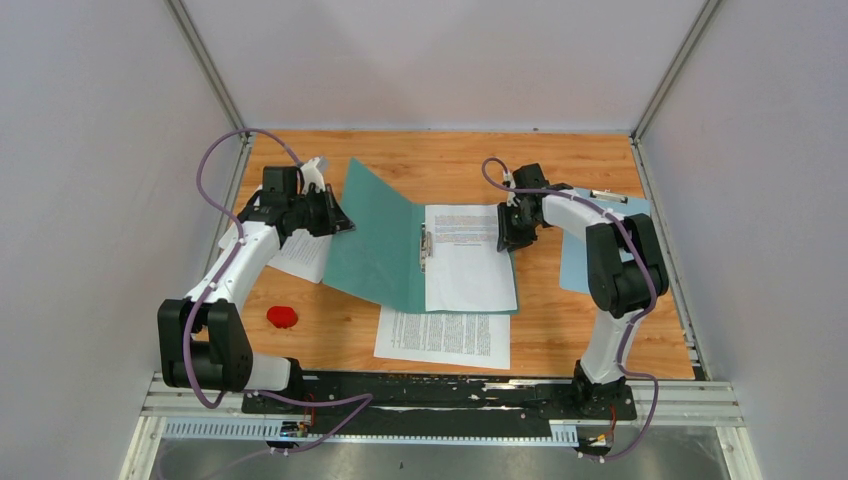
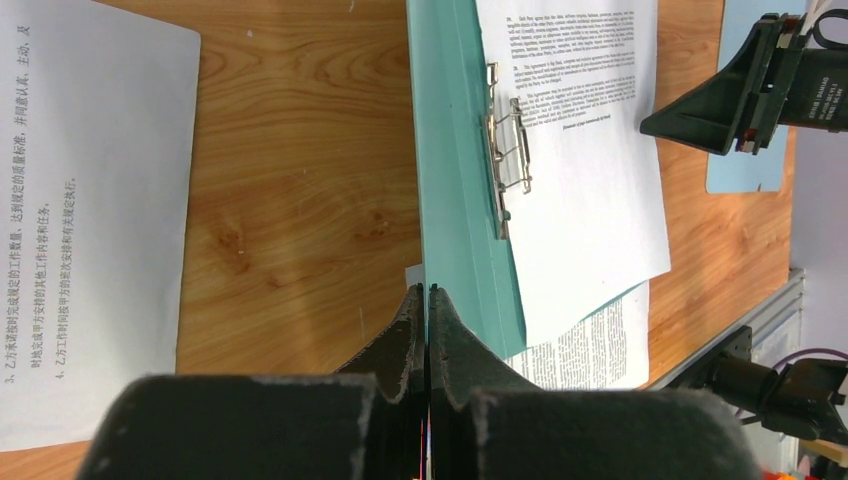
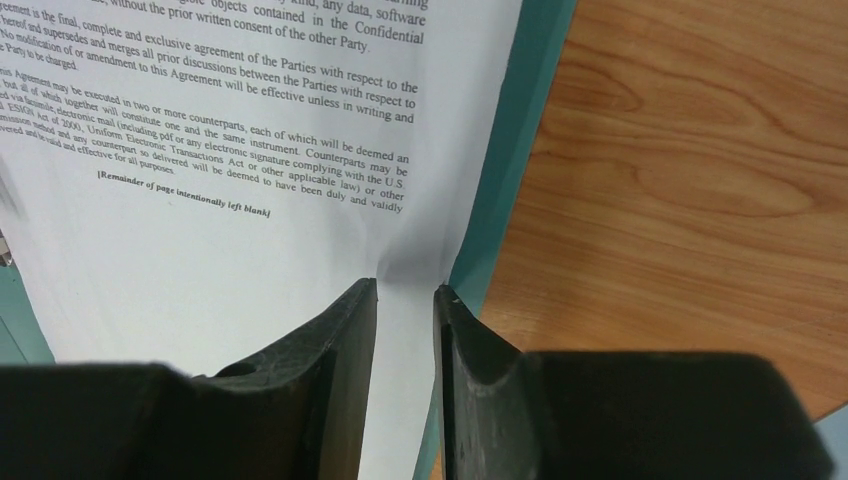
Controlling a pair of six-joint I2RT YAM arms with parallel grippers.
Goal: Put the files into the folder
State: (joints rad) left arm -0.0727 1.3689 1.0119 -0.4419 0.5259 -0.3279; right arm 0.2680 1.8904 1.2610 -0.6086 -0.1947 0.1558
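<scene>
I see the folder (image 1: 375,240) lying open at the middle of the counter (image 1: 560,335), its spine running from 12 to 6 o'clock. The right cover lies flat, while the left cover is tilted up off the wood.

My left arm (image 1: 238,268) reaches in from 9 o'clock. Its jaws are pressed together on the outer edge of the raised cover, and the left wrist view shows the teal edge running straight into the tips.

One of the files (image 1: 470,265) lies on the right cover, just beside the metal fastener (image 1: 425,247) at the spine. My right arm (image 1: 612,255) comes in from 3 o'clock. Its jaws stand a little apart at that sheet's right edge. White paper shows in the gap and buckles slightly ahead of the tips, but I cannot tell whether they grip it.

A second sheet (image 1: 443,335) lies at 6 o'clock of the folder, its far edge slipping under the folder's near end. A third sheet (image 1: 305,255) lies at 9 o'clock, partly beneath the left arm. A small red object (image 1: 282,317) sits at 8 o'clock. A light blue clipboard (image 1: 573,258) lies at 3 o'clock, partly under the right arm.
</scene>
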